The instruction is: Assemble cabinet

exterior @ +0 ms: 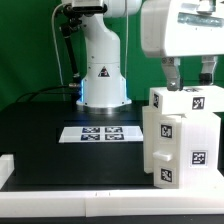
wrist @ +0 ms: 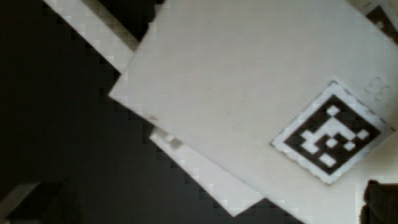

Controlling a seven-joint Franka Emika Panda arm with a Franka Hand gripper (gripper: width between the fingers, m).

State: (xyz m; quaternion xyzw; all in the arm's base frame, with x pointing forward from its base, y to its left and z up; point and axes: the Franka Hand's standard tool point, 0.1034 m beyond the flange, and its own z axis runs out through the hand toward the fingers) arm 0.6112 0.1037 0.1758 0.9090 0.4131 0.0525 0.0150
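Observation:
The cabinet body (exterior: 182,135) is a tall white box with several black-and-white tags. It stands upright on the black table at the exterior view's right. My gripper (exterior: 188,80) hangs right above its top face, fingers spread wide, holding nothing. In the wrist view the cabinet's white top (wrist: 222,90) fills the picture, with one tag (wrist: 334,130) on it. A dark fingertip (wrist: 382,200) shows at the edge of that view. No loose panel or drawer piece is in view.
The marker board (exterior: 100,132) lies flat mid-table in front of the robot base (exterior: 102,80). The low white border rail (exterior: 70,205) runs along the front edge and up the exterior view's left side.

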